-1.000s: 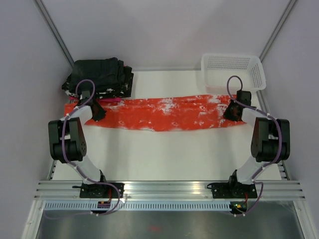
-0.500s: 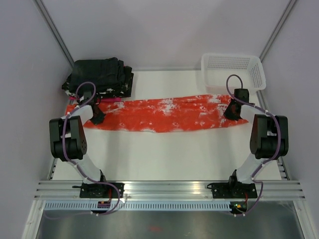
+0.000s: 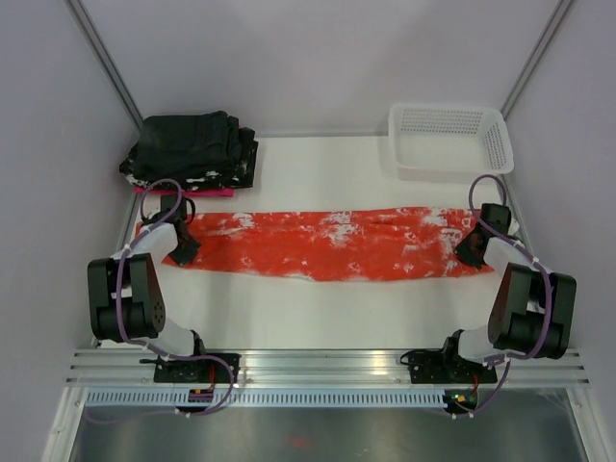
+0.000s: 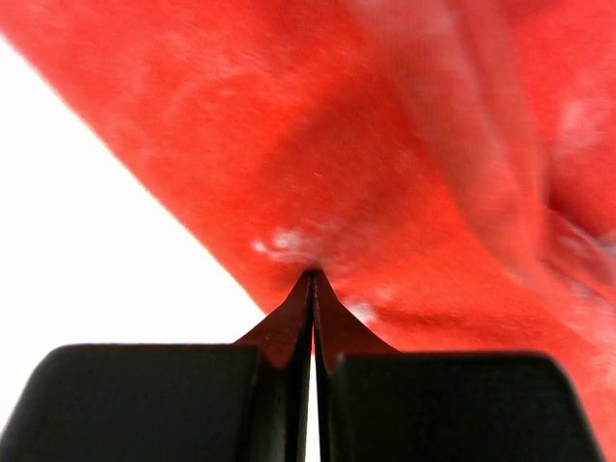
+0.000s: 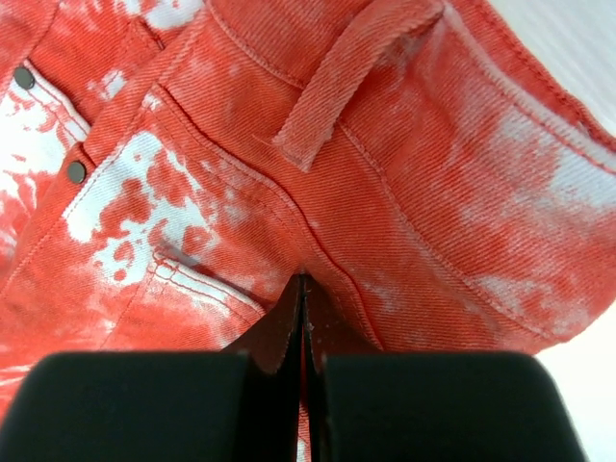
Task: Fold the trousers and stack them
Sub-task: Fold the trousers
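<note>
Shut tight, the left gripper [image 3: 183,248] sits at the middle left of the overhead view, its jaws pressed together on a pinch of cloth at the leg end of the trousers [image 3: 327,245]. Its wrist camera shows the two black fingertips meeting in a thin line, with orange-red fabric puckered at their point and white table [image 3: 318,308] to the left. Above it, in the upper left, a pile of black folded garments [image 3: 192,149] lies on a pink cloth [image 3: 188,192], apart from the trousers.

The trousers lie stretched in one long flat band across the middle of the table, orange-red with white splotches, running from one gripper to the other. A white mesh basket [image 3: 448,140] stands in the upper right, clear of the cloth.

At the middle right, the right gripper [image 3: 470,254] is likewise closed on the waist end. Its wrist camera shows the fingertips nipping the fabric just below a belt loop, with a pocket seam and rivets to the left.
</note>
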You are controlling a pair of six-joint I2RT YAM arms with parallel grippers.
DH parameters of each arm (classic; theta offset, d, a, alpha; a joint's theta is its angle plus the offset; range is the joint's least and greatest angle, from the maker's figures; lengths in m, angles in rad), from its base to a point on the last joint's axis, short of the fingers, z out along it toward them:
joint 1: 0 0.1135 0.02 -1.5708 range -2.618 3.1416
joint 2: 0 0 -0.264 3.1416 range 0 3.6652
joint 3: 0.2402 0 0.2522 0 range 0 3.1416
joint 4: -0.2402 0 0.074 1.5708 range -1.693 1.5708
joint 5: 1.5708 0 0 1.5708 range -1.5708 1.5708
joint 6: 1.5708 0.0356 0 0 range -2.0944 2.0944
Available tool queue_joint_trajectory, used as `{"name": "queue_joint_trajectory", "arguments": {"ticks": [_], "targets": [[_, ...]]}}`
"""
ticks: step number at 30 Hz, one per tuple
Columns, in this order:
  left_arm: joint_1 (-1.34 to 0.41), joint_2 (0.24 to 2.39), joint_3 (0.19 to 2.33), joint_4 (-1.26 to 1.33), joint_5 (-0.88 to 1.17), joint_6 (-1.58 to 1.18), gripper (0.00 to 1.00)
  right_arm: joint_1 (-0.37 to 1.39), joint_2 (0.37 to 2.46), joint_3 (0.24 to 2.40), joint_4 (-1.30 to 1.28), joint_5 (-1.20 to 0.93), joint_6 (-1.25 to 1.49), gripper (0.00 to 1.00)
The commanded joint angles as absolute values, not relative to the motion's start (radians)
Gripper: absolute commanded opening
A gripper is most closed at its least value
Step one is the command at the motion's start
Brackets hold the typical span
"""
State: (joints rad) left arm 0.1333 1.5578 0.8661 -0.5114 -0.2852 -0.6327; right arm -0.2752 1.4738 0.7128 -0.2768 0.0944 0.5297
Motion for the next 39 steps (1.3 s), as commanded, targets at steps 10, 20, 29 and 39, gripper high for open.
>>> {"name": "queue_joint_trajectory", "arguments": {"ticks": [10,20,29,39], "targets": [[0.138,1.351,0.919,-0.561,-0.238,-0.549,0.02,-0.327,1.333,0.764,-0.439,-0.038,0.456,0.00],[0.138,1.463,1.075,-0.520,-0.140,-0.630,0.56,-0.265,1.272,0.927,-0.443,-0.081,0.425,0.03],[0.138,1.574,1.071,-0.499,-0.187,-0.729,0.59,-0.265,1.278,0.879,-0.453,-0.023,0.434,0.15],[0.140,1.686,1.083,-0.449,-0.192,-0.813,0.37,-0.330,1.305,0.812,-0.365,0.044,0.538,0.29]]}}
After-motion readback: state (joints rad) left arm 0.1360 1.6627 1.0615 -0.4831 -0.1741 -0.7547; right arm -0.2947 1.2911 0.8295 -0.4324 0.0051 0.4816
